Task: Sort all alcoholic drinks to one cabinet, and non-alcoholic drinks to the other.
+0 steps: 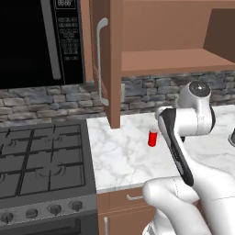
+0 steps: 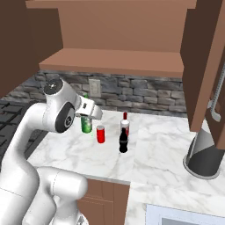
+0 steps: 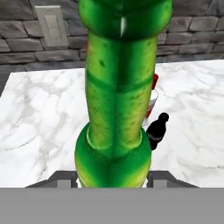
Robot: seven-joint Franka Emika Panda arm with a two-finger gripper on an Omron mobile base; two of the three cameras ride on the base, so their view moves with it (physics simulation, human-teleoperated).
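From the hand view I see the green bottle (image 3: 119,96) running up the middle of the frame, its wide body at the bottom and the neck at the top, with the two finger tips (image 3: 64,178) pressed to its sides — the gripper (image 3: 114,179) is clamped on it. In the right base view the gripper (image 2: 89,115) sits left of centre with the bottle's green body (image 2: 86,125) just below the hand; I cannot tell whether it rests on the counter (image 2: 162,145) or hangs just above.

Just right of it stand the red can (image 2: 100,134), then the black bottle (image 2: 123,140) and, close behind that, the white bottle (image 2: 125,125) with its red cap. In the hand view the black bottle (image 3: 157,130) peeks out to the right of the green one.

In the left base view the can (image 1: 152,138) shows at centre on the marble, beside the arm. An open cabinet (image 2: 114,61) with a bare shelf fills the top of the right base view — its door (image 1: 106,59) hangs at upper centre of the left base view.
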